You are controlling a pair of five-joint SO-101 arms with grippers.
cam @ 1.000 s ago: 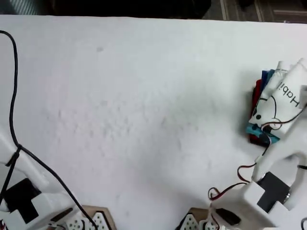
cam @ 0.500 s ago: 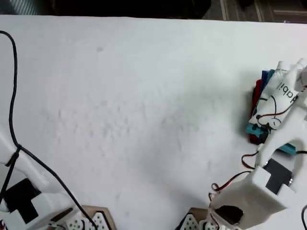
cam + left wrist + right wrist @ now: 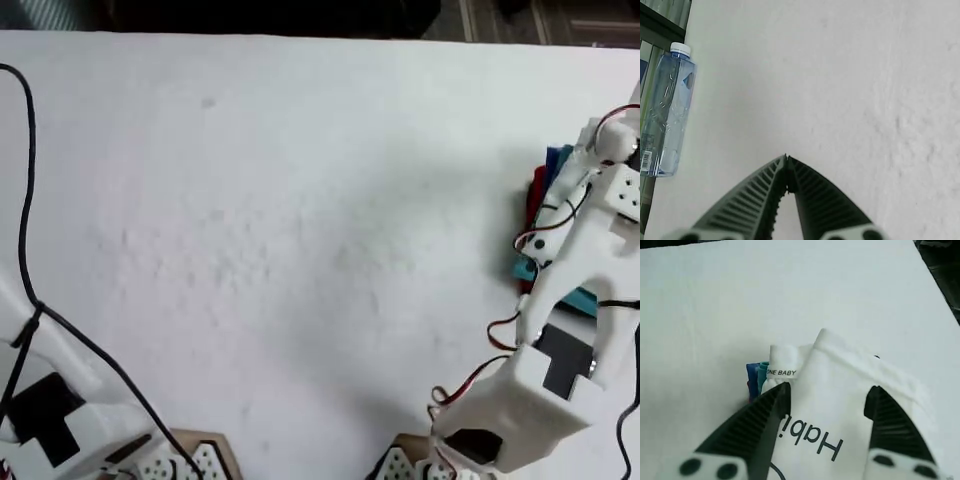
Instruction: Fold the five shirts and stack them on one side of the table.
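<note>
Right wrist view looks down between the dark ribbed fingers of the right gripper (image 3: 829,389), which are spread wide with nothing held. Directly beneath the gap lies the folded white fabric shirt with dark lettering (image 3: 850,372). It is the top layer of the stack of blue, teal and red folded shirts (image 3: 756,374), whose edges peek out at one side. In the high view that stack (image 3: 537,205) sits at the right edge of the white cloth-covered table (image 3: 300,200), its long axis running from the arm bases toward the far edge, and the white right arm (image 3: 590,250) hangs over it. The open jaws seem to straddle the shirt across its shorter width, so any press or tidy-up would likely come straight down, not sideways. The left gripper (image 3: 786,162) has its fingers closed together on nothing above bare table, near a clear plastic water bottle with a white cap (image 3: 667,110). It is well apart from the stack, so the right arm is plainly the nearer one.
</note>
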